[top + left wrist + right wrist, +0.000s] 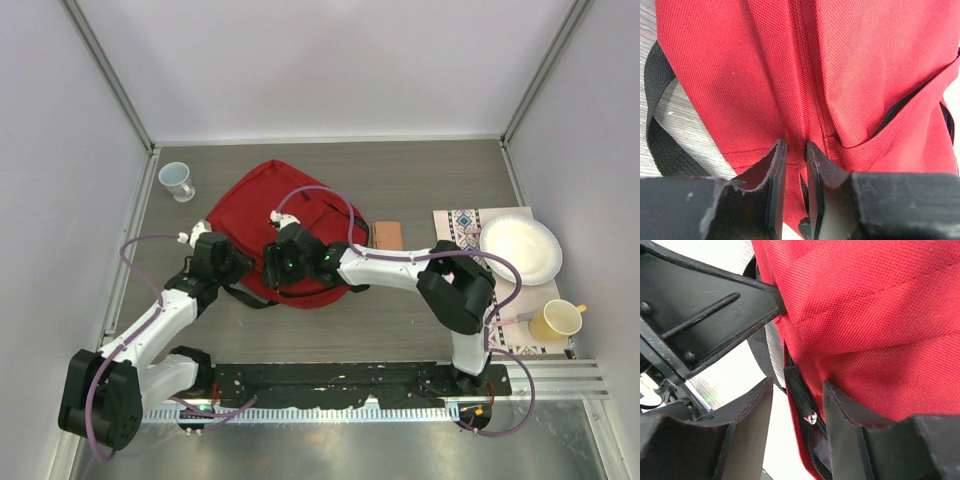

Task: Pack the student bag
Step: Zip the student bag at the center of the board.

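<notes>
While both arms sit at the near edge of the bag (262, 200), I read the worktop from its left side. A pale cup (176, 180) stands well off the bag's far left corner. My left fingers (795, 155) are at the bag's near left edge, drawn close together over a raised seam with red cloth between them; I cannot tell whether they actually bite. The bag lies flat, its long axis running away from the arm bases, with a black strap (660, 135) trailing off its left side. My right fingers (797, 385) are just right of the left ones on that same edge, standing apart with nothing gripped. The zipper pull (807, 412) hangs in the gap between them, touching neither as far as I can see. The zipper runs roughly along that gap, so I judge the right arm is placed to close on the pull while the left steadies the cloth. Right of the bag lie a small brown flat thing (386, 236), a paper plate (520, 250) and a yellow mug (556, 320).
</notes>
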Robot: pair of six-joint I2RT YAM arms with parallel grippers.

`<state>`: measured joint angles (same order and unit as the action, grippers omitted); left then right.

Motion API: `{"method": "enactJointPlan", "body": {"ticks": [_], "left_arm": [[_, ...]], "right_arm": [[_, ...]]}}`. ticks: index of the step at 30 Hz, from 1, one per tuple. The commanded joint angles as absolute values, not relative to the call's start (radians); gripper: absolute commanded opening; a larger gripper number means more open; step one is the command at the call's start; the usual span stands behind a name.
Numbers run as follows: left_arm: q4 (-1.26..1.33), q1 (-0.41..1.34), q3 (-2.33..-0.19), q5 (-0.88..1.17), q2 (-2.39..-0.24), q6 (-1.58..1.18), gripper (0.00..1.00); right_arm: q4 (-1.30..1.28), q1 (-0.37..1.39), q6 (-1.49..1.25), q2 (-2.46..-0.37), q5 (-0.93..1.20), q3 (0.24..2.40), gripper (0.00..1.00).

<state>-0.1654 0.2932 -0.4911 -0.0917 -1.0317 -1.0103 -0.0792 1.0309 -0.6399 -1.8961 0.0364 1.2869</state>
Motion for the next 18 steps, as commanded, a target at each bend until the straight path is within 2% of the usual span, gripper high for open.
{"method": "enactJointPlan", "body": {"ticks": [1,9,12,13,15,16,18], "left_arm": [[-0.155,0.288,-0.476,-0.089,-1.023,-0.997,0.24],[-0.152,0.29,-0.466,-0.08,-1.017,-0.999,0.2],[-0.144,0.29,-0.463,-0.075,-1.017,-1.0,0.2],[-0.144,0.288,-0.463,-0.074,-1.02,-0.999,0.2],[-0.144,0.29,-0.463,-0.072,-1.022,-0.999,0.2],[-0.141,0.288,-0.463,-0.074,-1.023,-0.997,0.2],[-0.143,0.288,-0.463,-0.074,-1.023,-0.997,0.2]], "right_arm": [[-0.061,1.042,-0.623,-1.922,0.025,1.336,0.49],[-0.061,1.042,-0.618,-1.953,0.005,1.361,0.41],[-0.063,1.042,-0.623,-1.96,0.005,1.379,0.33],[-0.061,1.042,-0.621,-1.965,0.005,1.388,0.26],[-0.06,1.042,-0.623,-1.967,0.005,1.391,0.22],[-0.06,1.042,-0.621,-1.965,0.005,1.39,0.12],[-0.052,1.042,-0.621,-1.954,0.005,1.382,0.06]]}}
